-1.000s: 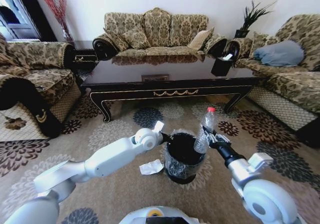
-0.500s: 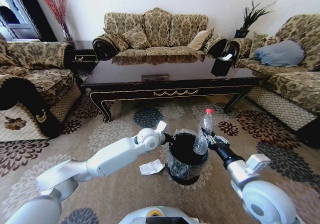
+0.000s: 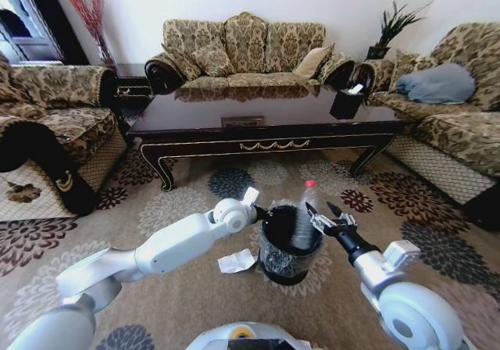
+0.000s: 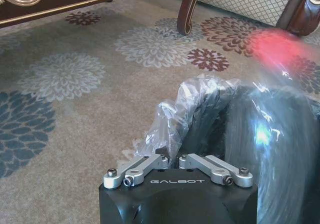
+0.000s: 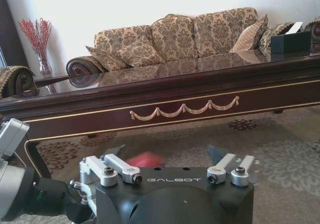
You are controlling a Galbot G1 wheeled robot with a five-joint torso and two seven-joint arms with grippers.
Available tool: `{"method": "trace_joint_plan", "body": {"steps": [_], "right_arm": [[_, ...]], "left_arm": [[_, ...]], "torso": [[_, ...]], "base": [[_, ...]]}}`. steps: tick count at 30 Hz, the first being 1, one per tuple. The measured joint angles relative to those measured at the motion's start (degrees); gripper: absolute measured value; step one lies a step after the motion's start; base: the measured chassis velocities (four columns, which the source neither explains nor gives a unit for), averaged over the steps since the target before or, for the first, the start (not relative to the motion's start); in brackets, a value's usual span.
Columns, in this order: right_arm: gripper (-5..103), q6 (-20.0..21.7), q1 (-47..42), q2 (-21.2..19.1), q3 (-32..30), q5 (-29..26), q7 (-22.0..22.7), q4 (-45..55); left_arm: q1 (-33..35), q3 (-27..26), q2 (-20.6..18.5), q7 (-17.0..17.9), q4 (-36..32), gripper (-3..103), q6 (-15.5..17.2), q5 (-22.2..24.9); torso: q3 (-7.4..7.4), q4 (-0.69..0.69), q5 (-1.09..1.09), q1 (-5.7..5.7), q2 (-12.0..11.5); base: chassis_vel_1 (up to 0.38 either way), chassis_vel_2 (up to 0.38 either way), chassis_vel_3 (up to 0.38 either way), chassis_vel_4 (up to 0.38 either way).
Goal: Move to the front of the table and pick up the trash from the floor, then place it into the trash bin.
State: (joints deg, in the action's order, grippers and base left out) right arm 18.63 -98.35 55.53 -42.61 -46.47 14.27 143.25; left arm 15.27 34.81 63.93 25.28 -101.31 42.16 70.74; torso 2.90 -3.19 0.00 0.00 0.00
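Note:
The trash bin (image 3: 283,258), black with a crinkled clear liner, stands on the flowered floor (image 3: 180,209) in front of the table (image 3: 258,123). My left gripper (image 3: 260,213) is shut on the bin's rim and liner (image 4: 167,134); in the left wrist view its fingers (image 4: 145,165) meet on the plastic. A clear bottle (image 3: 303,217) with a red cap (image 3: 311,184) stands tilted inside the bin's mouth, blurred, free of any grip. My right gripper (image 3: 320,209) hangs open just right of it, over the rim. A white paper scrap (image 3: 237,261) lies on the carpet left of the bin.
Sofas ring the carpet on the left (image 3: 47,131), back (image 3: 246,53) and right (image 3: 461,123). A small black tissue box (image 3: 346,101) sits on the table's right end. The table's gold-trimmed front rail (image 5: 182,109) lies straight ahead in the right wrist view.
My right gripper opened and let go of the bottle over the bin. The bottle has dropped lower into the bin's mouth. The left gripper still holds the rim.

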Motion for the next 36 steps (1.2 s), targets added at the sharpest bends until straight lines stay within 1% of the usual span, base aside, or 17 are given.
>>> {"method": "trace_joint_plan", "body": {"steps": [1,3,5,7,11,15,17,20,21,24,25,28,29,32,33,34,36], "right_arm": [[90,0.00,0.00,0.00,0.00,0.00,0.00,0.00],[98,0.01,-0.04,0.09,0.00,-0.02,0.04,0.00],[99,0.02,-0.07,0.16,-0.03,-0.04,0.07,0.00],[100,0.04,-0.04,0.61,-0.48,-0.19,0.33,0.00],[100,0.05,-0.01,1.08,-0.87,-0.27,0.49,0.00],[100,-0.15,0.77,1.50,-1.53,-0.46,0.71,-0.01],[100,-0.25,0.92,1.59,-1.55,-0.39,0.78,-0.16],[100,-0.39,0.91,2.36,-1.26,-0.41,1.15,-1.10],[100,-0.39,0.91,2.36,-1.26,-0.41,1.15,-1.10],[100,-1.08,1.49,2.90,-0.40,0.31,0.84,-4.13],[100,-1.08,1.49,2.90,-0.40,0.31,0.84,-4.13],[100,-3.78,2.50,2.87,0.54,1.14,-0.50,-9.14],[100,-3.78,2.50,2.87,0.54,1.14,-0.50,-9.14],[100,-6.34,3.42,2.64,1.59,5.32,-2.48,-14.31],[100,-6.76,3.51,2.69,1.83,6.00,-2.79,-15.51],[100,-6.76,3.51,2.69,1.83,6.00,-2.79,-15.51],[100,-7.32,3.53,3.17,2.52,7.07,-3.26,-17.76]], "left_arm": [[0.00,0.00,0.00,0.00,0.00,4,0.00,0.00],[-0.01,-0.41,-0.07,-0.05,0.13,4,0.00,-0.01],[0.02,-0.89,-0.18,-0.07,0.19,4,0.01,-0.05],[0.56,-2.88,-1.93,-0.24,0.30,4,0.00,-0.23],[1.50,-4.27,-3.59,-0.38,-0.21,4,0.00,-0.49],[6.50,-9.17,-6.79,-1.04,-2.18,4,0.00,-2.09],[8.18,-10.52,-7.56,-1.26,-2.66,4,0.00,-2.58],[12.68,-14.15,-11.12,-1.90,-4.02,4,-0.54,-4.81],[12.68,-14.15,-11.12,-1.90,-4.02,4,-0.54,-4.81],[18.90,-20.91,-16.02,-2.59,-6.00,4,-1.10,-6.49],[18.90,-20.91,-16.02,-2.59,-6.00,4,-1.10,-6.49],[25.55,-29.74,-20.09,-4.08,-7.93,4,-2.01,-7.92],[25.55,-29.74,-20.09,-4.08,-7.93,4,-2.01,-7.92],[32.96,-37.86,-22.44,-5.16,-10.09,4,-2.99,-8.33],[34.78,-39.72,-23.03,-5.37,-10.63,4,-3.27,-8.39],[34.78,-39.72,-23.03,-5.37,-10.63,4,-3.27,-8.39],[38.12,-43.06,-23.94,-5.69,-11.61,4,-3.84,-8.63]], "torso": [[0.00,0.00,0.00,0.00,0.00],[0.00,0.00,0.00,0.00,0.00],[0.00,-0.01,0.00,0.00,0.00],[0.00,-0.01,-0.01,0.00,0.00],[0.00,0.00,-0.01,0.00,0.00],[0.00,0.00,-0.01,0.00,0.00],[0.00,0.00,-0.03,0.00,0.00],[0.00,-0.01,-0.02,0.00,0.00],[0.00,-0.01,-0.02,0.00,0.00],[0.00,0.02,-0.03,0.00,0.00],[0.00,0.02,-0.03,0.00,0.00],[0.00,0.00,0.00,0.00,0.00],[0.00,0.00,0.00,0.00,0.00],[0.00,0.01,-0.03,0.00,0.00],[-0.01,0.02,-0.03,0.00,0.00],[-0.01,0.02,-0.03,0.00,0.00],[0.00,0.00,-0.01,0.00,0.00]], "base": [[0.000,0.000,0.000,0.000],[0.000,0.000,0.000,0.000],[0.000,0.000,0.000,0.000],[0.000,0.000,0.000,0.000],[0.000,0.000,0.000,0.000],[0.000,0.000,0.000,0.000],[0.000,0.000,0.000,0.000],[0.000,0.000,0.000,0.000],[0.000,0.000,0.000,0.000],[0.000,0.000,0.000,0.000],[0.000,0.000,0.000,0.000],[0.000,0.000,0.000,0.000],[0.000,0.000,0.000,0.000],[0.000,0.000,0.000,0.000],[0.000,0.000,0.000,0.000],[0.000,0.000,0.000,0.000],[0.000,0.000,0.000,0.000]]}}
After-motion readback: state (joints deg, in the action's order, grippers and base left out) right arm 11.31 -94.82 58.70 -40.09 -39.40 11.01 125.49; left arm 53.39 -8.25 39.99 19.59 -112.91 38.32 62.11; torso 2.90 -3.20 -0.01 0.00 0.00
